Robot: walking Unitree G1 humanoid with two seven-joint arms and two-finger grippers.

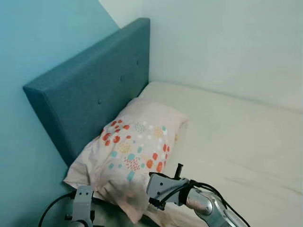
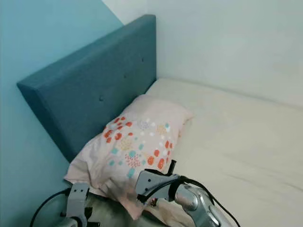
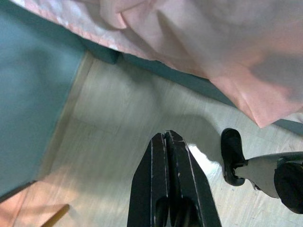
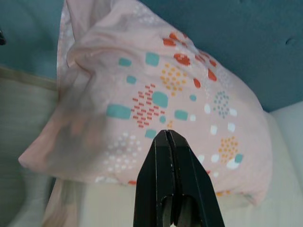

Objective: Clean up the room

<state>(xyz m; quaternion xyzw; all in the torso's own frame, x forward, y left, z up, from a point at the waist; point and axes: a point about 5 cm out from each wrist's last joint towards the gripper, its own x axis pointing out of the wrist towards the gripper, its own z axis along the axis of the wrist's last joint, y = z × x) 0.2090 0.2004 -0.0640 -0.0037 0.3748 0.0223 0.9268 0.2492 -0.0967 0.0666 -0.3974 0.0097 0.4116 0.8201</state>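
One pillow (image 1: 135,153) leans against the blue headboard (image 1: 90,90) at the left end of the bed (image 1: 236,142), its near corner hanging over the edge. My right claw (image 4: 166,135) hovers near it, pinched together; my left claw (image 3: 166,137), likewise closed, points at the floor (image 3: 118,123).

Head eyes look down at pillow (image 1: 135,151) (shared), wrists close

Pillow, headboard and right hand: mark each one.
Pillow (image 1: 135,151), left eye view, its patterned middle.
Headboard (image 1: 94,90), left eye view, its padded front.
Right hand (image 4: 168,135), right wrist view, its closed fingertips.
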